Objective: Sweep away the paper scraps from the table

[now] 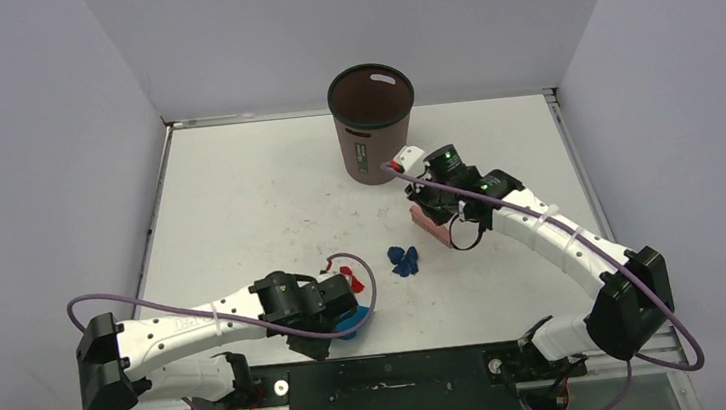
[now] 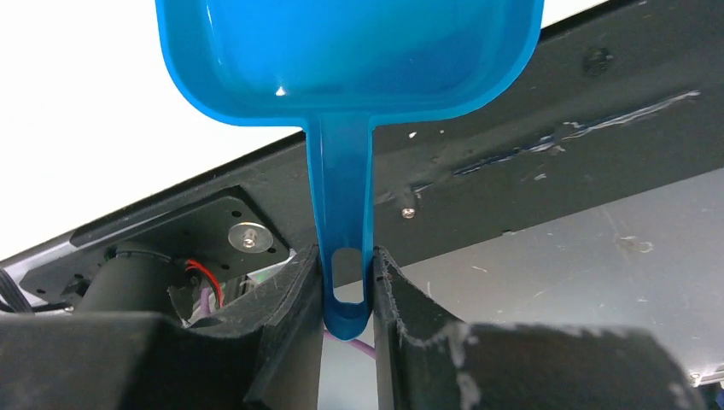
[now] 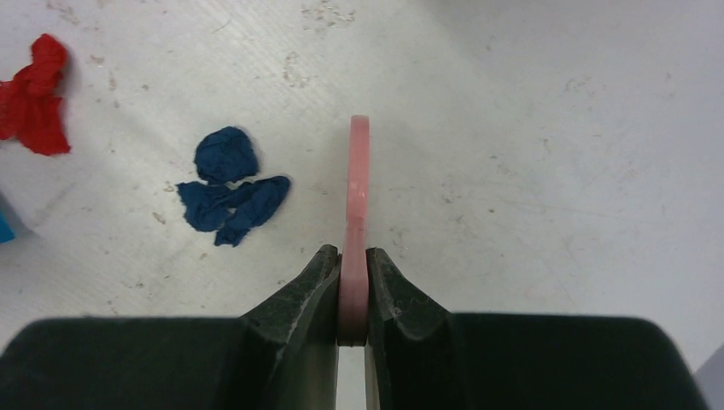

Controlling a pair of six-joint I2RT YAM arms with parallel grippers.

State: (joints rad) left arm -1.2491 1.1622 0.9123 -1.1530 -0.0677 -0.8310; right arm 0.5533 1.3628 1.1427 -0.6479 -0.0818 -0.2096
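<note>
Right pincer [image 3: 353,254] clamped a flat pink brush [image 3: 359,171], left pincer [image 2: 346,265] a blue plastic dustpan [image 2: 350,51]; crumpled navy paper scraps [image 3: 229,190] left of the right one looked feather-light, better swept than pinched.

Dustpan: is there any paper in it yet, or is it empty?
Empty, as far as shown: the dustpan basin in the left wrist view is bare blue plastic, though its front edge is cut off.

Overhead and wrist views sharing table [image 1: 239,207]

Handle of blue dustpan [image 2: 350,60] pinched in left hand [image 2: 346,260]; pan over white table [image 2: 85,128] edge
</note>
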